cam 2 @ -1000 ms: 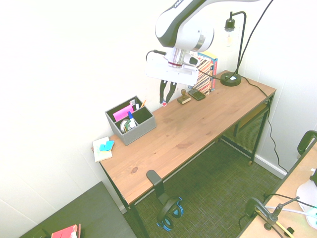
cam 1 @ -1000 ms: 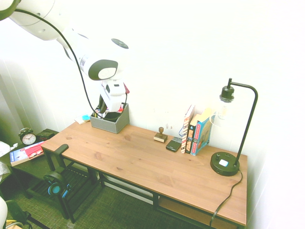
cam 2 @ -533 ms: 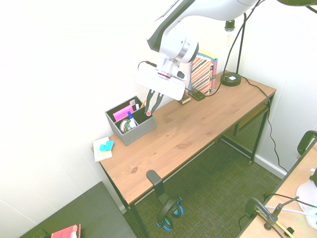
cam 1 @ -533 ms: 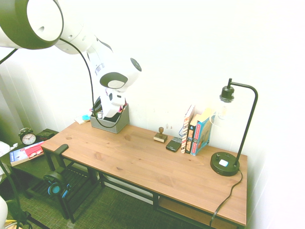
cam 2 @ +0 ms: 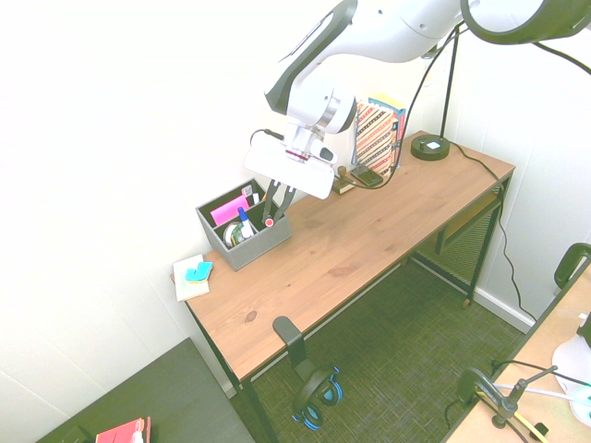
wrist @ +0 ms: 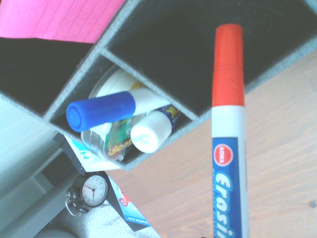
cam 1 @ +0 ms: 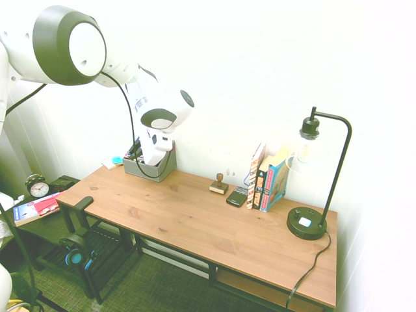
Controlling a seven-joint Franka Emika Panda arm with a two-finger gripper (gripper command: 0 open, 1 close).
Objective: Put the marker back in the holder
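Note:
The grey holder (cam 2: 249,245) stands at the desk's far left end by the wall, and shows as a box under the arm (cam 1: 148,170). Its compartments (wrist: 148,47) hold a pink pad, a blue-capped pen and a roll of tape. My gripper (cam 2: 275,205) is shut on the marker (cam 2: 271,214), which hangs red cap down. The cap (cam 2: 269,222) sits right at the rim of the holder's empty right-hand compartment. In the wrist view the marker (wrist: 229,148) points its red cap at that dark compartment. In the first exterior view the hand hides the marker.
A wooden stamp (cam 1: 219,184), a phone (cam 1: 236,196), upright books (cam 1: 268,179) and a black lamp (cam 1: 311,218) line the back of the desk to the right. Sticky notes (cam 2: 192,275) lie beside the holder. Headphones (cam 2: 314,397) hang off the front edge.
The arm has swung left along the wall and come down, carrying the marker from beside the holder to over its right-hand compartment. The grip stayed shut.

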